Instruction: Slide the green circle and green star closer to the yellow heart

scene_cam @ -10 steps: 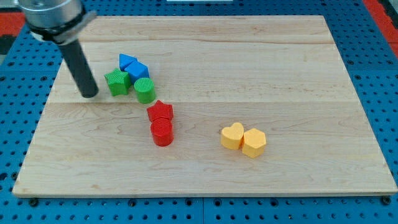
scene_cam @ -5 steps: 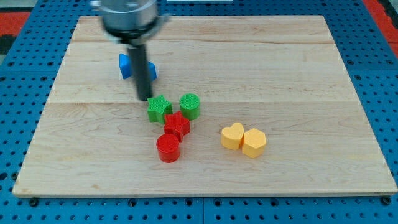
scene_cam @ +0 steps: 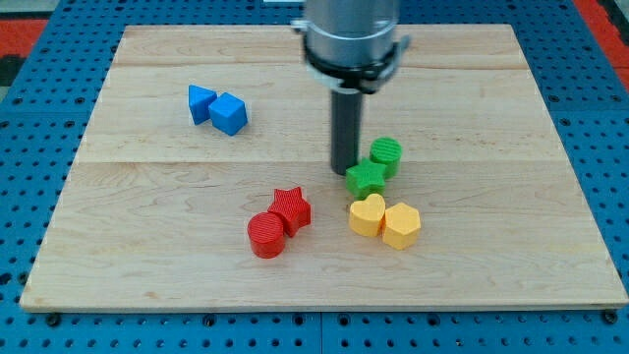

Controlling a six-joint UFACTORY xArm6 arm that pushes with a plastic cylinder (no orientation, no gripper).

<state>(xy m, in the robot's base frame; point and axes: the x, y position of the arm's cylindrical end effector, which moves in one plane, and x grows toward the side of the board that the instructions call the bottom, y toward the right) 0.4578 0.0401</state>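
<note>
Looking at the light wooden board [scene_cam: 472, 79], you've got my tip [scene_cam: 342, 172] right at the green plastic star block's [scene_cam: 365, 178] upper-left edge. No claw on this rig, just the bare rod. That star sits just above the yellow plastic heart block [scene_cam: 369, 215], practically touching it, and the green plastic cylinder block [scene_cam: 385, 155] sits just up-right of the star.

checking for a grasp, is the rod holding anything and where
Nothing is held. My tip only stands by the green star block, at its left edge in the view.
</note>
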